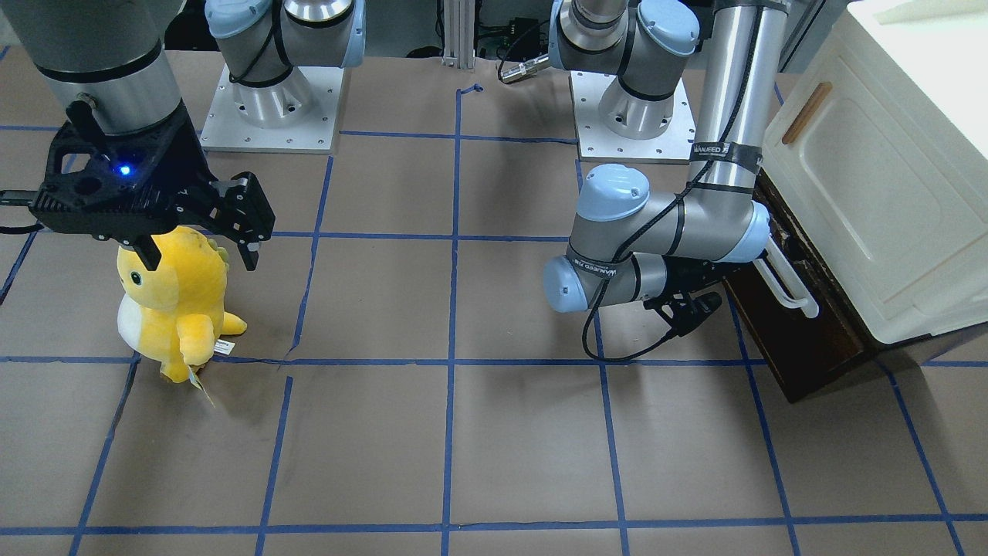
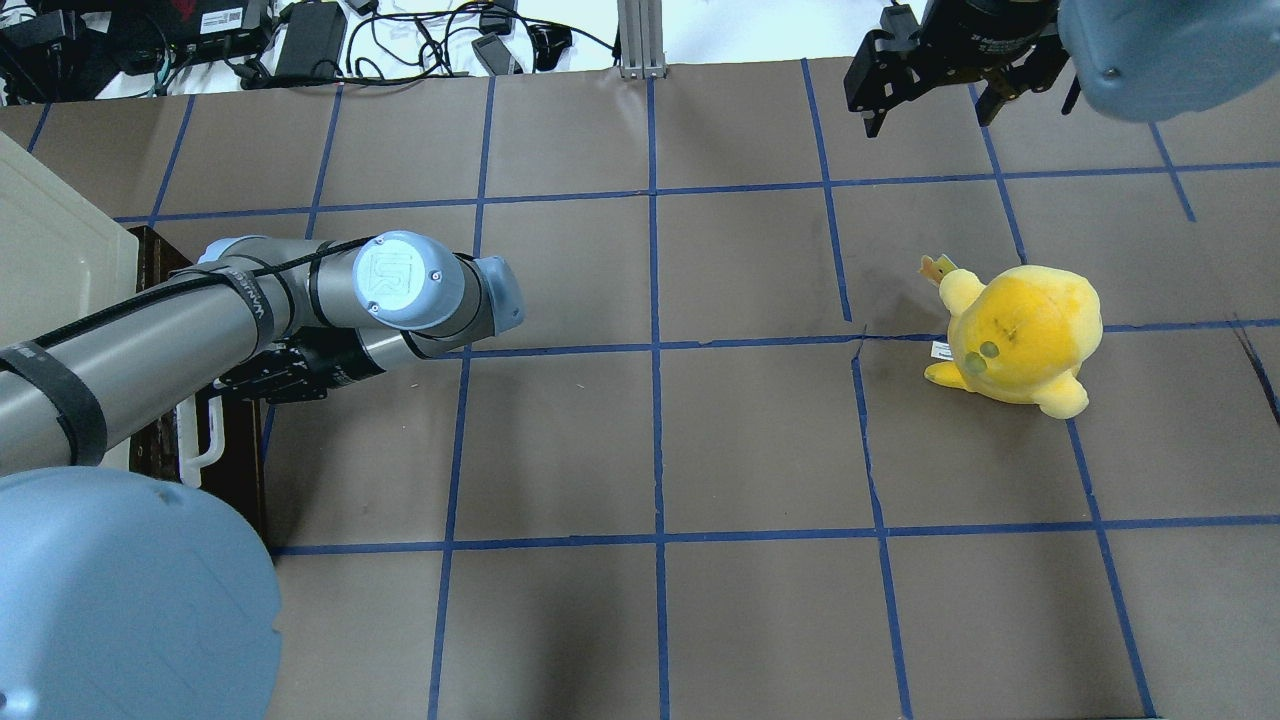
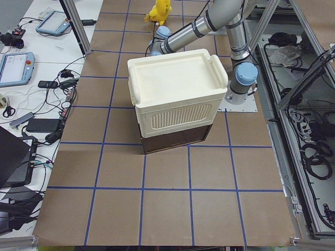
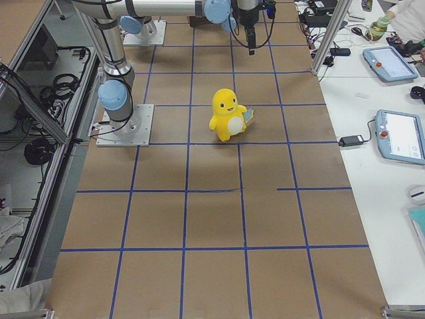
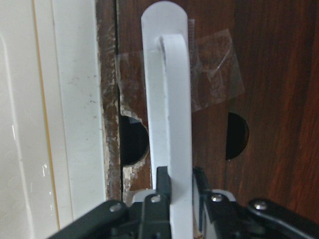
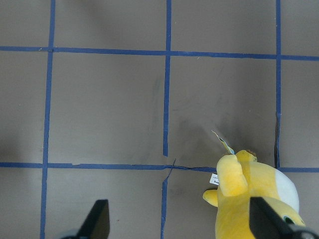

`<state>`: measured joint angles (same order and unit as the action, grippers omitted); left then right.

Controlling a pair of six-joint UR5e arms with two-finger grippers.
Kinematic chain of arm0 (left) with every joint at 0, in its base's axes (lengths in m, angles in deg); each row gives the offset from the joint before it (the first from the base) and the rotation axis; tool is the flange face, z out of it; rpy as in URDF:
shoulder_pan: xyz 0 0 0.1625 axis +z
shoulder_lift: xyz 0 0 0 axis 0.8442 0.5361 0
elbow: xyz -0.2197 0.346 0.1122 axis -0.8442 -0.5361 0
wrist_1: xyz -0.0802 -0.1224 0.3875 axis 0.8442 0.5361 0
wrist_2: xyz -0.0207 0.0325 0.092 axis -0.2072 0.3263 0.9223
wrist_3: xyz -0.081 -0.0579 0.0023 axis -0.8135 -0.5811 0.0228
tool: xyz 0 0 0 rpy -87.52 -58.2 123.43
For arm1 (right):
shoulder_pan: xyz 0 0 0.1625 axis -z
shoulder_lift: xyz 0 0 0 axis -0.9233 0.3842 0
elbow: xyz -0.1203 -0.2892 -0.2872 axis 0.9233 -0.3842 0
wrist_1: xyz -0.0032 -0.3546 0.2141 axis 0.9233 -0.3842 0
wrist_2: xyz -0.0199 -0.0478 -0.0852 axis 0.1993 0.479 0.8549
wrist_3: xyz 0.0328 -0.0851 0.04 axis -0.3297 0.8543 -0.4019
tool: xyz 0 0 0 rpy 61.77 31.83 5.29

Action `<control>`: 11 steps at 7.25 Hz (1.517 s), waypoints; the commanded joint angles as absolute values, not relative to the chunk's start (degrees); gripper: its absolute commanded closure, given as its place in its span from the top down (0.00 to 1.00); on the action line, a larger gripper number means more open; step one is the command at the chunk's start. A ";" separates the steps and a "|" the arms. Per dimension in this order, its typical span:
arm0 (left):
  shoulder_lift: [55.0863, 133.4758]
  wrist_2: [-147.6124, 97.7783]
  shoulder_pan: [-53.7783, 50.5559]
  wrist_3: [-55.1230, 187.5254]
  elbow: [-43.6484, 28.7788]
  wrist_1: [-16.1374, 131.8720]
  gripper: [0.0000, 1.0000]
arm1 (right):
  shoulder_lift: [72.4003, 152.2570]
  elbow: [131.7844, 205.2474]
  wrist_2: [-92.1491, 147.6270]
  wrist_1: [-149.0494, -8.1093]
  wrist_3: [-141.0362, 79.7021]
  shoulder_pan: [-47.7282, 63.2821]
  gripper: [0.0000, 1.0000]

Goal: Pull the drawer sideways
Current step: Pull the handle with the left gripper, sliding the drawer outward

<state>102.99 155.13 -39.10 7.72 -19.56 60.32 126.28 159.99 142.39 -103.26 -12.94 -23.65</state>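
Observation:
The drawer [image 1: 818, 340] has a dark brown wooden front and a long white bar handle [image 1: 791, 286]. It sits low under the cream bin [image 1: 888, 177]. Its pale inside does not show. My left gripper [image 5: 179, 186] is shut on the white handle [image 5: 169, 99], one finger on each side of the bar. In the overhead view the left gripper [image 2: 215, 385] is mostly hidden under the wrist, beside the drawer front [image 2: 245, 470]. My right gripper [image 1: 201, 247] is open and empty, far from the drawer, above a yellow plush toy [image 1: 174, 297].
The cream bin has a small hand slot with brown showing through [image 1: 806, 112]. The plush toy [image 2: 1020, 330] stands on the brown table with its blue tape grid [image 2: 655, 345]. Both arm bases [image 1: 270, 108] stand at the table's robot side. Cables and devices [image 2: 300, 40] lie beyond the far edge.

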 commanded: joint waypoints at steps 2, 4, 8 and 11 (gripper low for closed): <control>103.16 155.43 -40.67 8.07 -19.47 60.16 0.16 | 126.28 159.98 142.43 -103.26 -12.94 -23.65 1.00; 103.08 155.35 -41.99 8.68 -19.47 60.07 0.16 | 126.28 159.98 142.43 -103.26 -12.94 -23.65 1.00; 103.25 154.82 -44.10 9.30 -18.43 60.15 0.16 | 126.28 159.98 142.34 -103.26 -12.94 -23.65 1.00; 103.43 154.64 -45.51 10.71 -17.45 60.15 0.16 | 126.28 159.98 142.43 -103.26 -12.94 -23.65 1.00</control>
